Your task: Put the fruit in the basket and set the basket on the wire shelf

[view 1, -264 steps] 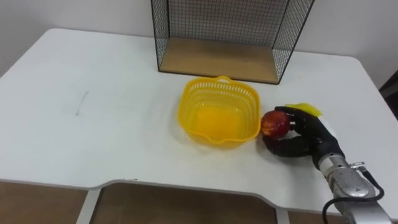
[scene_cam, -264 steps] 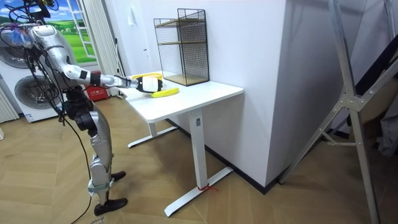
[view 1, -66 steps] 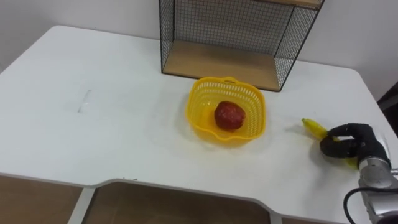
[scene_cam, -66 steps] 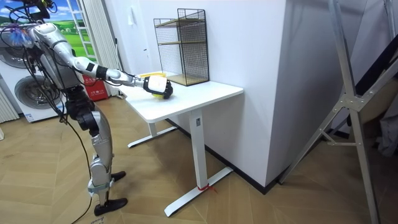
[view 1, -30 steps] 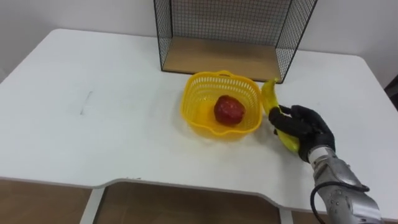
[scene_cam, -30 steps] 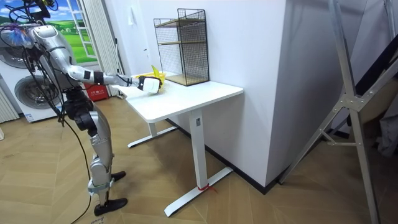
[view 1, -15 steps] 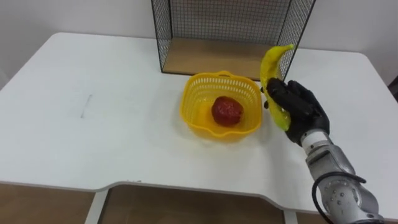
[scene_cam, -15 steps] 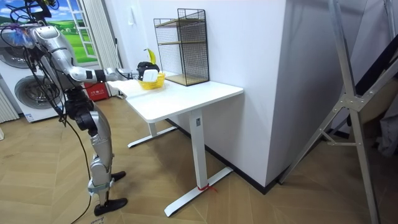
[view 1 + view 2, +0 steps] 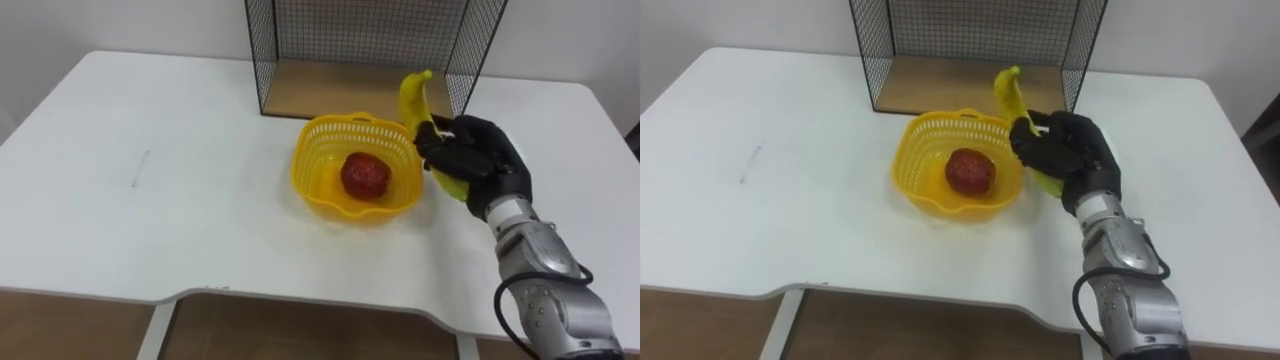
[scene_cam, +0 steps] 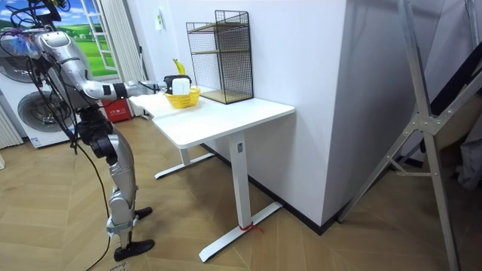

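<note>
A yellow plastic basket [image 9: 323, 150] [image 9: 923, 158] [image 10: 183, 98] sits on the white table in front of the wire shelf [image 9: 365, 45] [image 9: 970, 40]. A red apple [image 9: 364, 174] [image 9: 968, 171] lies inside it. My right hand [image 9: 478, 158] [image 9: 1072, 147] is shut on a yellow banana [image 9: 413, 99] [image 9: 1013, 95], held above the table at the basket's right rim, the banana's tip pointing up and back toward the shelf. In the room view the robot stands at the table's end with that arm stretched over the basket, the banana [image 10: 178, 68] sticking up.
The white table [image 9: 150, 180] has wide bare room to the left of the basket. The black wire shelf [image 10: 221, 53] with a wooden floor [image 9: 340, 95] stands at the table's back edge against the wall. A washing machine [image 10: 34, 113] stands behind the robot.
My right hand has carried the banana up and to the left, closer to the basket's right rim. The apple has gone from my right hand into the basket, and the basket has not moved.
</note>
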You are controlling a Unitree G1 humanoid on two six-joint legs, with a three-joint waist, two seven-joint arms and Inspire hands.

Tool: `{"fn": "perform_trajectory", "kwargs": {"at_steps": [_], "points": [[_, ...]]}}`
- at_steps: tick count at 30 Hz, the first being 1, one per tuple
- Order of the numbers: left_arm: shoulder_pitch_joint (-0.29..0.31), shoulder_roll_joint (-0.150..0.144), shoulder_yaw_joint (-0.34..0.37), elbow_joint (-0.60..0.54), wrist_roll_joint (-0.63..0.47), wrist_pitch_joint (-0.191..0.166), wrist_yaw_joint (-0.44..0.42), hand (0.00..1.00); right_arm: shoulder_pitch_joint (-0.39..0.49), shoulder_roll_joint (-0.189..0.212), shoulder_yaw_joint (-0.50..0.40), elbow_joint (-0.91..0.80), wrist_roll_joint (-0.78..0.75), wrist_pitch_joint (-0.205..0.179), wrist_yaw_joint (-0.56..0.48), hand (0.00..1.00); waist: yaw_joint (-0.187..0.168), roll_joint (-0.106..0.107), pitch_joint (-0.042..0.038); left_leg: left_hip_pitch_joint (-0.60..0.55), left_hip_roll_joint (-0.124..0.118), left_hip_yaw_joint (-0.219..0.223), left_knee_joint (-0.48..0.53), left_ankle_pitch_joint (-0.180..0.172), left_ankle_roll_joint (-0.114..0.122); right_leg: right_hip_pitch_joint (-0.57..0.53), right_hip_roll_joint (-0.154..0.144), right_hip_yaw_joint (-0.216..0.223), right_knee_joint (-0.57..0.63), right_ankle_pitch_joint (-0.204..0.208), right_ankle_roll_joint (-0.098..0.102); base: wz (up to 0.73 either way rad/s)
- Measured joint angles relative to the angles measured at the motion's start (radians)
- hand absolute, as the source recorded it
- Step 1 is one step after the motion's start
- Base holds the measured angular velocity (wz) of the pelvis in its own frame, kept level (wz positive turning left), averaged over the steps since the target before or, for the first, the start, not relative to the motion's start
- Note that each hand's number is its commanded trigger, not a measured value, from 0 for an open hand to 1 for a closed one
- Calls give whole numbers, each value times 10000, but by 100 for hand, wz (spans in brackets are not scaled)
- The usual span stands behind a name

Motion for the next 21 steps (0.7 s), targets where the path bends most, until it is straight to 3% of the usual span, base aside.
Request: {"fn": "perform_trajectory", "kwargs": {"at_steps": [4, 5, 6, 8, 9, 10, 15, 21], "points": [[-95, 11, -1, -2, 3, -3, -1, 0, -292, -66, 229, 0, -657, 0, 24, 100, -12, -191, 67, -47, 0, 15, -1, 4, 1, -58, 1, 10, -20, 0, 0, 0], [-123, 17, 0, -4, -1, -3, -1, 0, -361, -67, 246, 0, -675, 0, 52, 100, -7, -252, 46, -108, 0, 16, 0, 4, 2, -108, 1, 9, -20, 0, 0, 0], [-135, 16, -1, -4, -4, -3, -2, 0, -480, -67, 258, 0, -687, 1, 107, 93, -4, -289, 62, -145, 0, 24, -2, 4, 2, -144, 0, 13, -10, 1, -1, 0], [-221, 16, -2, -2, -23, -4, -2, 0, -704, -66, 328, 0, -642, 1, 149, 62, 2, -311, 61, -223, 6, 34, -2, 5, 4, -205, -4, 24, 56, 2, -3, 0], [-229, 15, -3, -1, -23, -4, -2, 0, -846, -66, 347, 0, -643, 1, 174, 16, 1, -302, 66, -266, 13, 35, 7, 11, 12, -284, -12, 25, 140, 2, -3, 0], [-244, 16, -3, -2, -22, -5, -1, 0, -917, -66, 351, 0, -644, 1, 206, 0, 4, -299, 70, -266, 13, 35, 3, 12, 14, -288, -12, 25, 146, 2, -3, 0], [-385, 44, -2, 3, -11, -30, -3, 0, -1117, -64, 378, 12, -934, 1, 383, 0, 227, -306, 84, -246, 11, 19, 0, 13, 14, -248, -14, -4, 134, 2, -2, 1], [-352, 40, -1, 20, -11, -22, -64, 0, -1116, -64, 455, 45, -1398, 6, 454, 0, 242, -302, 127, -254, 8, -38, 17, 12, 14, -206, -10, -72, 132, 2, -2, 3]]}}
